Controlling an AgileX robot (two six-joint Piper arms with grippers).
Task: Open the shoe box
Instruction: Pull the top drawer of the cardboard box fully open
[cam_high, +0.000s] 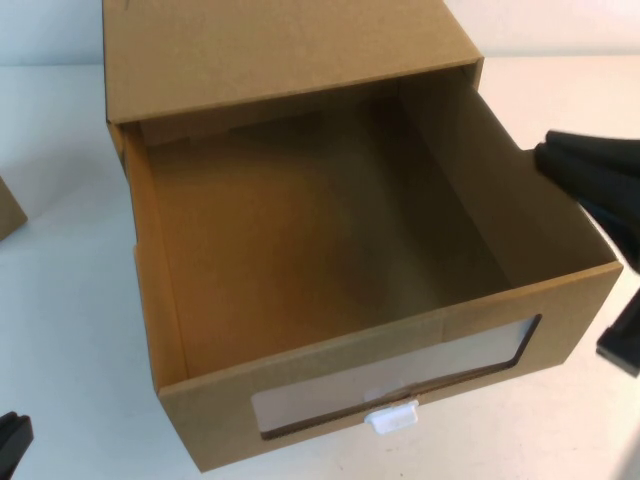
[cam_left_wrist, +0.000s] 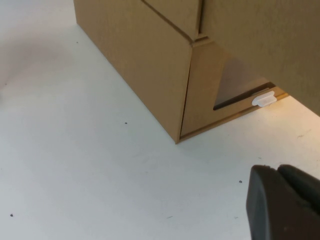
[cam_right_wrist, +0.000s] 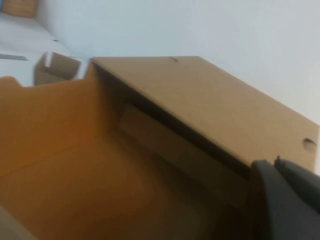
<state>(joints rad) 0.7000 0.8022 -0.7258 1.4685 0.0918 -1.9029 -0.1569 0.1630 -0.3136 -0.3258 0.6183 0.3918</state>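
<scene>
The brown cardboard shoe box has its drawer (cam_high: 330, 250) pulled far out of the outer sleeve (cam_high: 280, 45), and the drawer is empty inside. On the drawer's front are a clear window (cam_high: 400, 375) and a white pull tab (cam_high: 392, 418). My right gripper (cam_high: 545, 155) hangs shut beside the drawer's right wall, holding nothing. In its wrist view the right gripper (cam_right_wrist: 274, 162) faces the drawer's inside (cam_right_wrist: 75, 165) and the sleeve (cam_right_wrist: 210, 100). My left gripper (cam_high: 12, 440) sits at the table's near left, shut and empty. The left gripper (cam_left_wrist: 275, 170) looks towards the pull tab (cam_left_wrist: 264, 99).
Part of a second small cardboard box (cam_high: 8, 210) pokes in at the left edge of the table, also seen as the small box (cam_right_wrist: 55, 67) in the right wrist view. White table (cam_high: 70, 330) lies around the shoe box.
</scene>
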